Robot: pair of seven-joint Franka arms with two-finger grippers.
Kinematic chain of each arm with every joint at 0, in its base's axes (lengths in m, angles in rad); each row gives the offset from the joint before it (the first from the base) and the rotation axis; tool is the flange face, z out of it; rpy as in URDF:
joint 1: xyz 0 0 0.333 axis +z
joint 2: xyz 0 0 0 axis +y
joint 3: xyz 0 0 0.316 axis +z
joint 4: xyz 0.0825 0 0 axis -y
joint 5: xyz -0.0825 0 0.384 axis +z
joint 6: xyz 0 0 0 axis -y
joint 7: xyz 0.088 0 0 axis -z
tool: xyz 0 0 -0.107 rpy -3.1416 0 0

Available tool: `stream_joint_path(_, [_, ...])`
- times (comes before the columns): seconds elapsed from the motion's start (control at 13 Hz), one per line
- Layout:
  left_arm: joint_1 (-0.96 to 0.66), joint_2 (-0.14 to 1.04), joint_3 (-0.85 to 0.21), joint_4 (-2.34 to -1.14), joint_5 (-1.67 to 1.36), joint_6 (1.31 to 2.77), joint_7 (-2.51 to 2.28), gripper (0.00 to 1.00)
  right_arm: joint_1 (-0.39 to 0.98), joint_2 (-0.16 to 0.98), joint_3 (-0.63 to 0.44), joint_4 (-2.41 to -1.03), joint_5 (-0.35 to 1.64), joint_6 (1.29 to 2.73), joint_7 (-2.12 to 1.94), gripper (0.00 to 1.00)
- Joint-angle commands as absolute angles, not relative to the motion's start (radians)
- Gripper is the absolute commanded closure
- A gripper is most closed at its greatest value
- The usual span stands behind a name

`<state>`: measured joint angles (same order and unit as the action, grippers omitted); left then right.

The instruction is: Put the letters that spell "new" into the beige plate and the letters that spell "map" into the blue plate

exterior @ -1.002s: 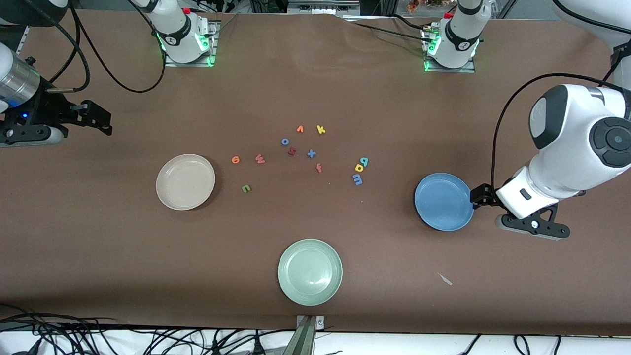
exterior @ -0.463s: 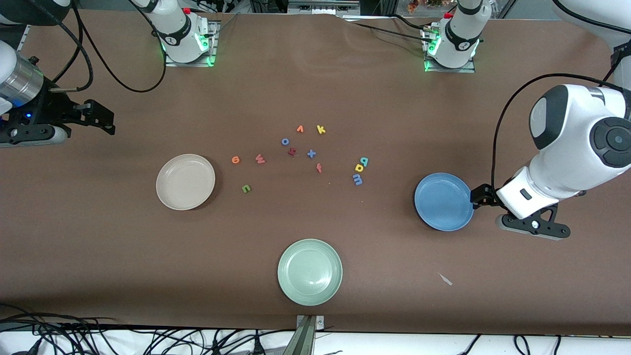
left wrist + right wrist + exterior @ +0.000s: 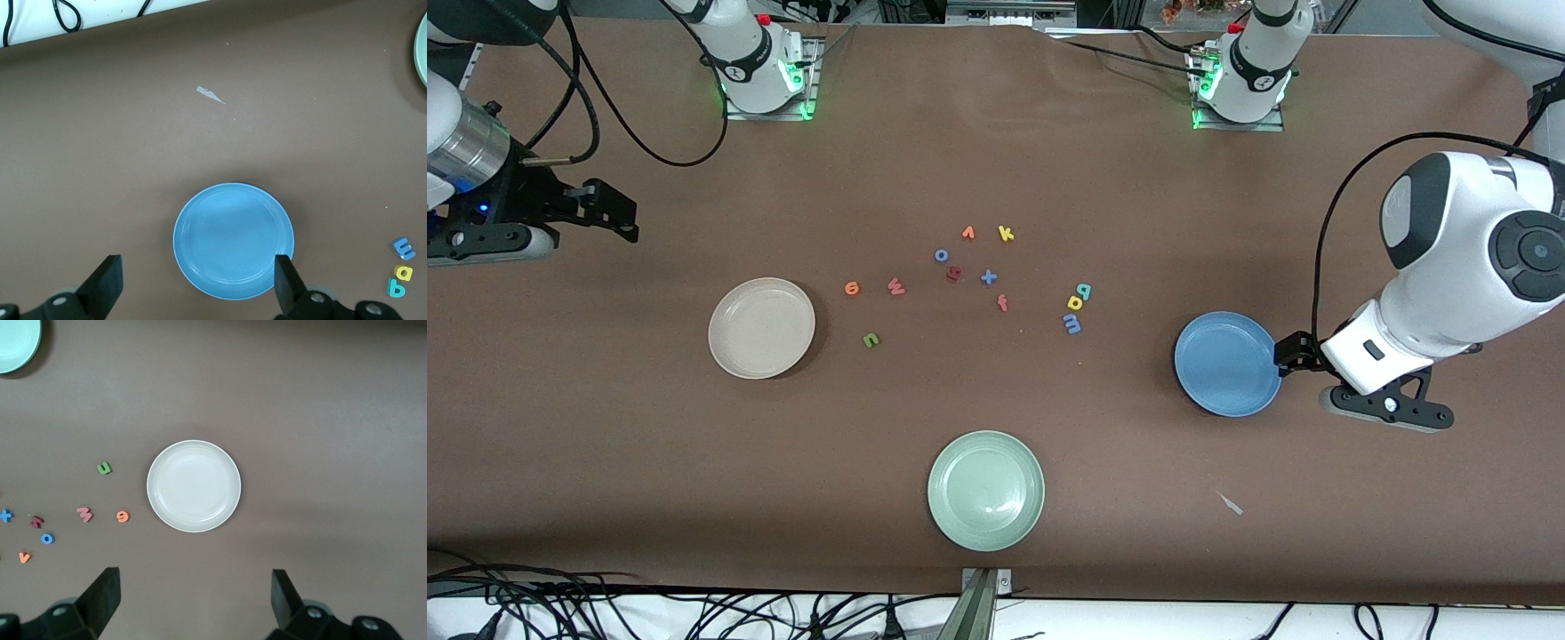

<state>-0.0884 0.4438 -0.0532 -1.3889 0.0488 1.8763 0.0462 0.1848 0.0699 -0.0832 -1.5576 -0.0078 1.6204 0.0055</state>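
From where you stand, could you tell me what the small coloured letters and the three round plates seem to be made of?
The small coloured letters, such as the pinkish-red w and blue m, look like matte foam: thick, flat-cut, no shine. The round beige plate, round blue plate and pale green plate look like smooth satin plastic, possibly melamine, with soft highlights.

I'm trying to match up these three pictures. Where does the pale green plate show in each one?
Front view: the pale green plate lies whole at the table edge nearest the camera, between the two other plates.
Left wrist view: only a sliver of its rim shows at the picture's edge.
Right wrist view: part of it sits in a corner.
Shared landmark: the brown table.
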Motion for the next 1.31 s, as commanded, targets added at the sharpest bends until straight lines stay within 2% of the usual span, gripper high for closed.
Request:
stream_joint_path(0.0, [-0.086,0.431,-0.055,-1.394,0.074,1.867,0.043,0.0,0.186,0.072,-0.083,-1.542,0.011,1.609,0.018,0.0])
stream_joint_path(1.23, [-0.084,0.431,-0.055,-1.397,0.072,1.867,0.043,0.0,0.184,0.074,-0.084,-1.54,0.029,1.617,0.017,0.0])
